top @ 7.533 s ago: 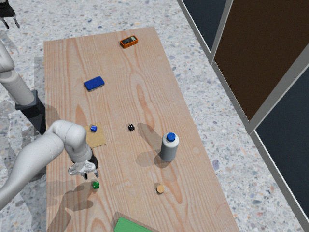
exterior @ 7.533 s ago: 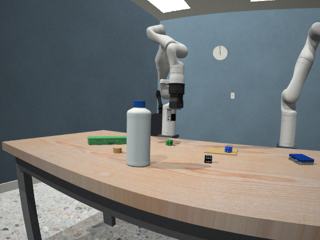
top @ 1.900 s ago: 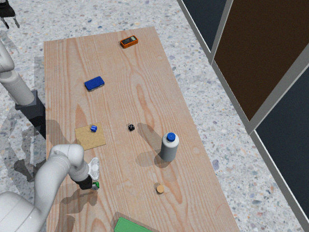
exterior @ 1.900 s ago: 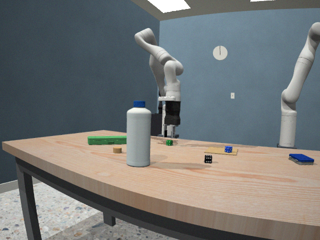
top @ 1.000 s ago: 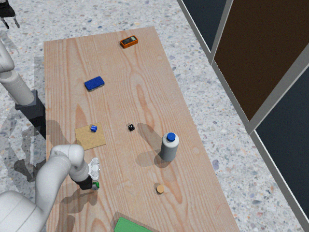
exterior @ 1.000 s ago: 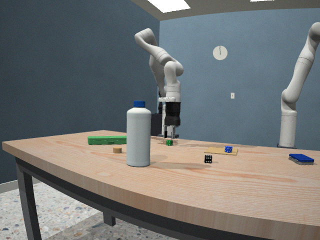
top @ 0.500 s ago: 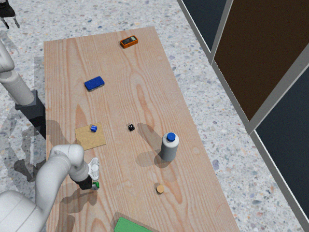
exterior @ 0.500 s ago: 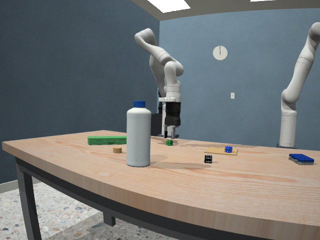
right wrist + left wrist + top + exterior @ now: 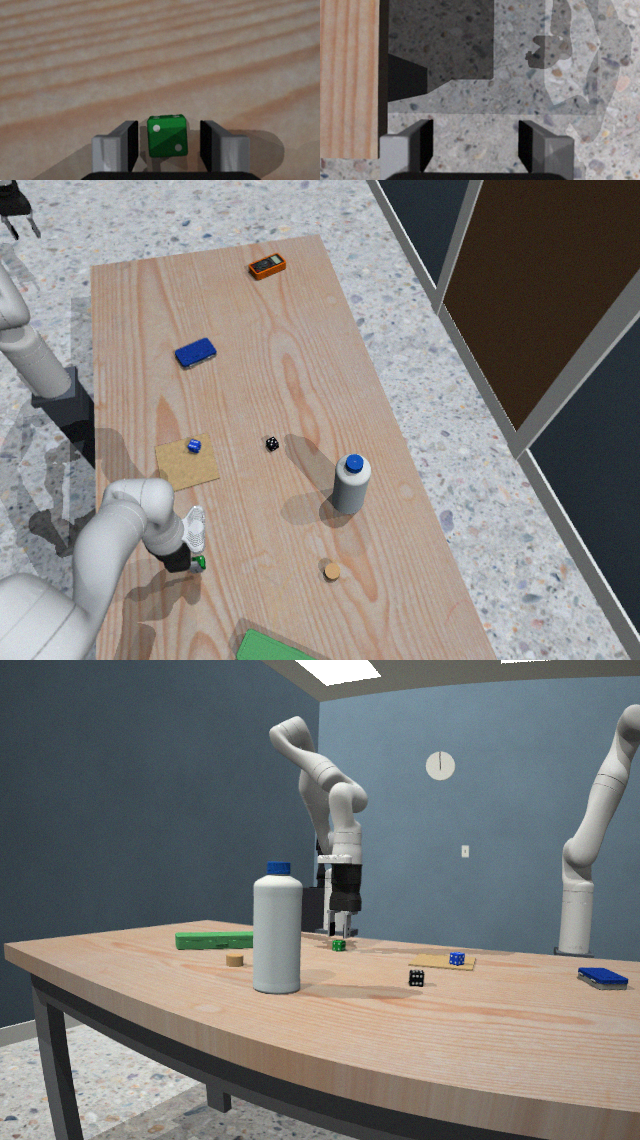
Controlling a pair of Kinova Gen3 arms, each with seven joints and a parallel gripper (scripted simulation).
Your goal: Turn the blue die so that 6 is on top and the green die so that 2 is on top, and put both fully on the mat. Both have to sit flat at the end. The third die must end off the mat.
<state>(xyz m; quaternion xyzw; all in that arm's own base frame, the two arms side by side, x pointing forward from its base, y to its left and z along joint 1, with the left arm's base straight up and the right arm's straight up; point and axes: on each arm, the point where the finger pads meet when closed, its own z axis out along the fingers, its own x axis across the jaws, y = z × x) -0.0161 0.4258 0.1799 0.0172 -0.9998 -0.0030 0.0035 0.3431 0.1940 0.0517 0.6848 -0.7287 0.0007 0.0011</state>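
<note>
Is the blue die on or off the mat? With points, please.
On: the top view shows the blue die (image 9: 194, 446) (image 9: 456, 958) inside the edges of the mat (image 9: 187, 469) (image 9: 429, 961).

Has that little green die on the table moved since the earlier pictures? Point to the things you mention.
No. The green die (image 9: 201, 562) (image 9: 338, 945) (image 9: 167, 136) sits in the same spot, judged against the white bottle (image 9: 351, 485) (image 9: 277, 933) in the exterior view.
</note>
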